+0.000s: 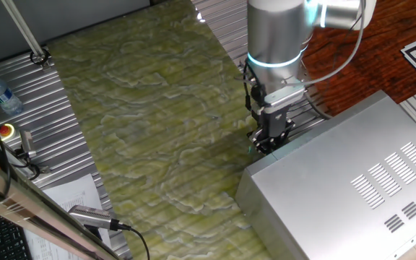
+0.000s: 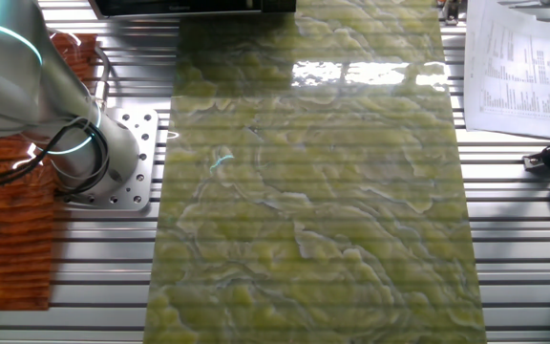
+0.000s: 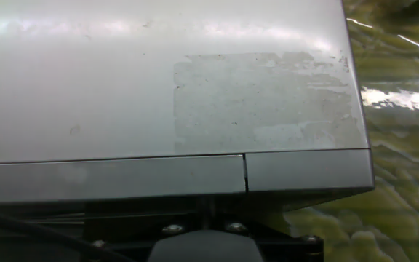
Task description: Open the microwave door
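The large silver-grey metal microwave [image 1: 352, 191] w/ vent slots stands at the edge of the green marbled mat [image 1: 157, 123]. The black two-finger gripper [image 1: 269, 141] is by the top edge at its corner; cannot tell if clenched or released.

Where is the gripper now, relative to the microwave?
In one fixed view the gripper is at the far corner of the microwave, by the top edge of its door. The hand view looks down on the microwave's grey top.
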You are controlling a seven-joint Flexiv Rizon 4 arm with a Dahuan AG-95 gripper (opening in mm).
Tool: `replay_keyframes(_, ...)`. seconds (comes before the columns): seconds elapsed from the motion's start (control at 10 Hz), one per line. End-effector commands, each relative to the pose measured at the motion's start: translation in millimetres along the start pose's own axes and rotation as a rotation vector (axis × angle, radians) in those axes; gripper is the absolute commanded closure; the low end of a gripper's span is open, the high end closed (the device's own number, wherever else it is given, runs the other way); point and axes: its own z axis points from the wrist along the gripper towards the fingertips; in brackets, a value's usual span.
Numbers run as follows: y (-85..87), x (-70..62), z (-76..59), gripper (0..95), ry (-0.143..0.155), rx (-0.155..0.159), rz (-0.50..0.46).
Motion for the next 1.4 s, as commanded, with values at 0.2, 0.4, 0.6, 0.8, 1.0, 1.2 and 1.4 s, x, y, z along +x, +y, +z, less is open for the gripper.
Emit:
replay_keyframes(0.2,3.7,6.1,-5.2,95.0,0.015,-0.010,-0.023)
replay_keyframes(0.4,-2.6,-1.9,10.0,95.0,0.005,0.005,0.002)
replay_keyframes(0.6,-1.2,4.4,4.7,95.0,0.093,-0.045,0.000)
replay_keyframes(0.8,4.6,28.7,-18.4,95.0,0.143,-0.077,-0.047)
replay_keyframes(1.0,2.4,31.4,-19.0,95.0,0.193,-0.077,-0.035)
replay_keyframes(1.2,1.2,31.8,-11.5,95.0,0.207,-0.056,-0.012)
replay_keyframes(1.4,1.8,32.9,-5.2,95.0,0.161,-0.028,-0.010)
